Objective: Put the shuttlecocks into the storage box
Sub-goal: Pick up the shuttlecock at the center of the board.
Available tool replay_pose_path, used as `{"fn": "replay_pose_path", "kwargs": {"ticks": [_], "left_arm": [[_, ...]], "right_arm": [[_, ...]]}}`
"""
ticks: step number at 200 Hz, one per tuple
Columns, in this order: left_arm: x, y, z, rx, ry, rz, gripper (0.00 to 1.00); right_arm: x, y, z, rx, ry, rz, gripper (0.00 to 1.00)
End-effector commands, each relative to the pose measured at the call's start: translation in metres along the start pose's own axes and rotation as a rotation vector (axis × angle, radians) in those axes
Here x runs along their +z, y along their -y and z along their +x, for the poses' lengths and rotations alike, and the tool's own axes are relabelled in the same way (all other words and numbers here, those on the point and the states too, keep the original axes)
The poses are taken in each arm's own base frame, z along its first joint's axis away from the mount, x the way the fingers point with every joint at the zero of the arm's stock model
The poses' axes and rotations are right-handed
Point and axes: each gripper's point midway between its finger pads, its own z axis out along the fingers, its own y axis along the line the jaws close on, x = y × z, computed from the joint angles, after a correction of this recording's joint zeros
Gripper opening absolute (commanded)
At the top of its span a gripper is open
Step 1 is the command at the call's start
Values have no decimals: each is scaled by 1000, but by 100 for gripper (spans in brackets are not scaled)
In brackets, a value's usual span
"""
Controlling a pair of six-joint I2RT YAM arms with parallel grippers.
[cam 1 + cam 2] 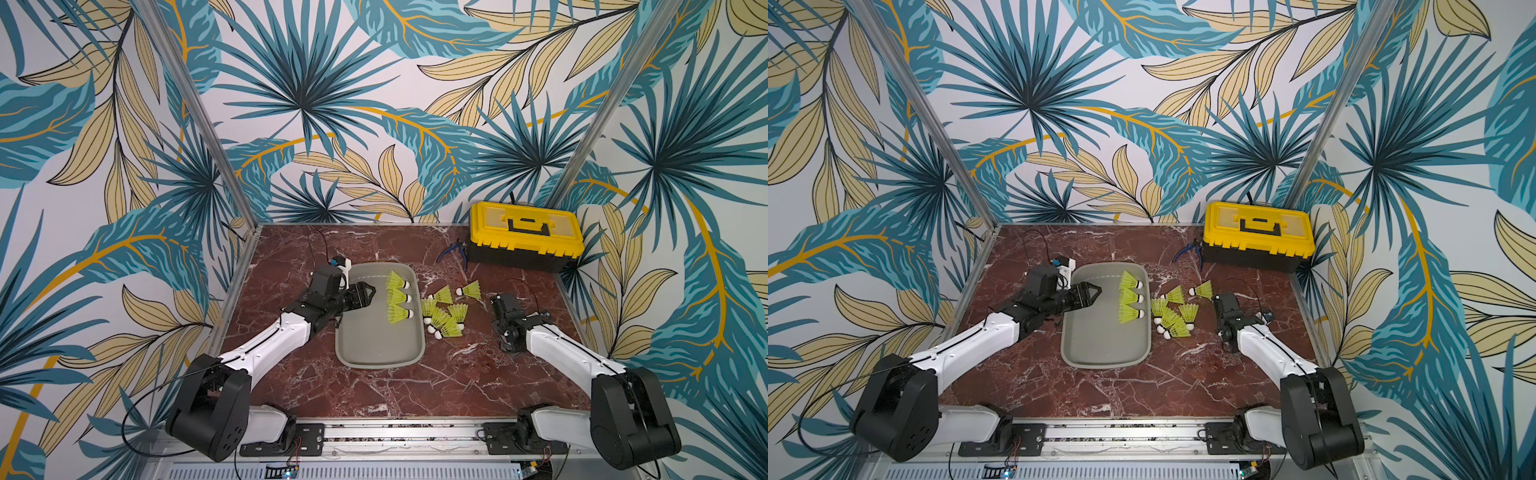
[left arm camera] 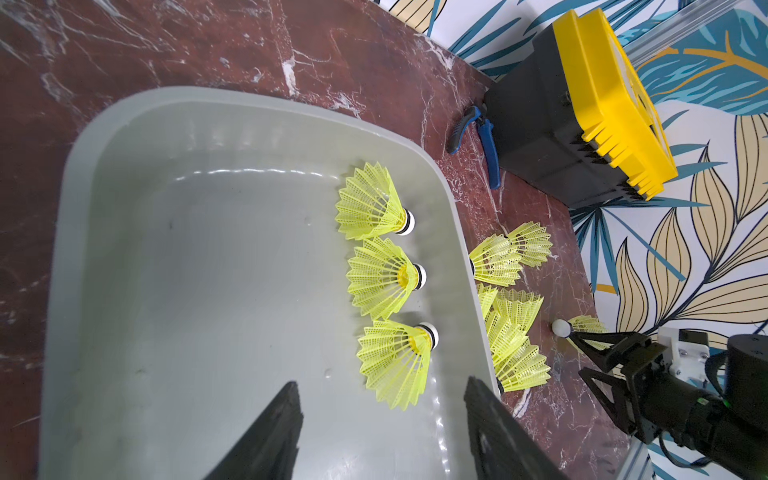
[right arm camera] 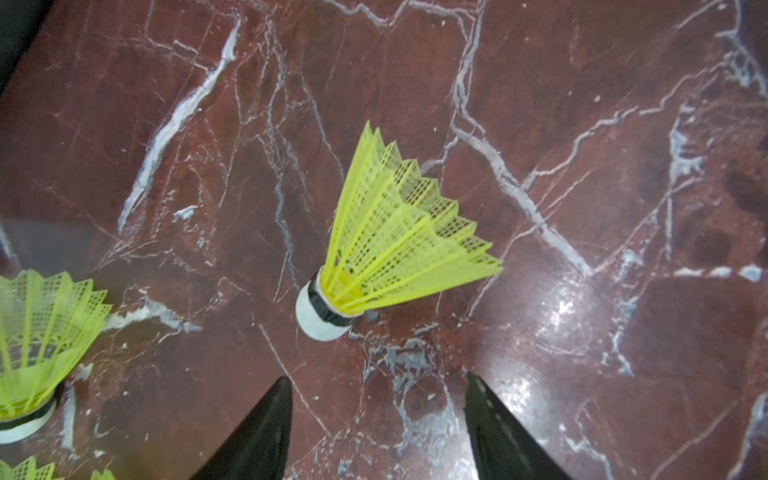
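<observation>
The left pincer is held spread and empty, poised over the storage box on the side nearest the left arm. In the left wrist view its two dark fingers are seen wide apart above the grey floor of the box, with nothing pinched between them. Just beyond them three shuttlecocks are laid in a row inside the box, along the long wall facing the right arm. Each is laid on its side, with the white tip turned toward that wall and the skirt toward the pincer.

The right pincer is likewise spread and empty; it is held close above the table, well apart from the box. A lone shuttlecock is seen lying on its side on the red marble just ahead of the fingertips, untouched, its white tip nearer the pincer.

Between the box and the right pincer more shuttlecocks are scattered in a loose cluster on the table, just beside the box's wall, some overlapping. At the far corner on the right arm's side a black toolbox with a shut yellow lid is set against the wall, and blue-handled pliers are laid on the table just beside it.
</observation>
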Motion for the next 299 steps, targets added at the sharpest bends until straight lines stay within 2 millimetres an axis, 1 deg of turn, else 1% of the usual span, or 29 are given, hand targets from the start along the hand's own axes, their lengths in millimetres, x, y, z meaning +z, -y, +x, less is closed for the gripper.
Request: {"fn": "replay_pose_path", "kwargs": {"ticks": [1, 38, 62, 95, 131, 146, 157, 188, 202, 222, 255, 272, 299], "left_arm": [[-3, -6, 7, 9, -18, -8, 65], [-3, -8, 7, 8, -17, -8, 65], [-3, -9, 8, 6, -19, -10, 65], [-3, -12, 10, 5, -23, -13, 65], [-3, -14, 10, 3, -22, -10, 65], [-3, -15, 11, 0, -24, -11, 65], [-3, -15, 11, 0, -25, -12, 65], [-3, -16, 10, -5, -23, -9, 65], [-4, -16, 10, -6, -23, -8, 65], [-4, -17, 10, -7, -22, -11, 65], [-4, -17, 10, -9, -23, -9, 65], [-4, -17, 9, -9, -22, -8, 65], [-5, -16, 9, -11, -23, -3, 65]], "right_arm": [[2, -3, -6, 17, -5, 26, 64], [11, -9, -9, 17, -20, 47, 64], [19, -9, -7, 22, -49, 72, 63], [28, -8, -6, 28, -71, 103, 59], [34, -7, -7, 43, -71, 130, 57], [37, -6, -7, 41, -78, 145, 53], [39, -5, -6, 32, -88, 164, 47], [45, -3, -4, 21, -103, 198, 37], [47, -1, -2, 24, -107, 204, 34], [47, 0, -5, 22, -95, 208, 31], [47, 1, -5, 10, -95, 208, 21], [48, 2, -5, 3, -93, 202, 19], [48, 1, -5, -10, -93, 185, 18]]}}
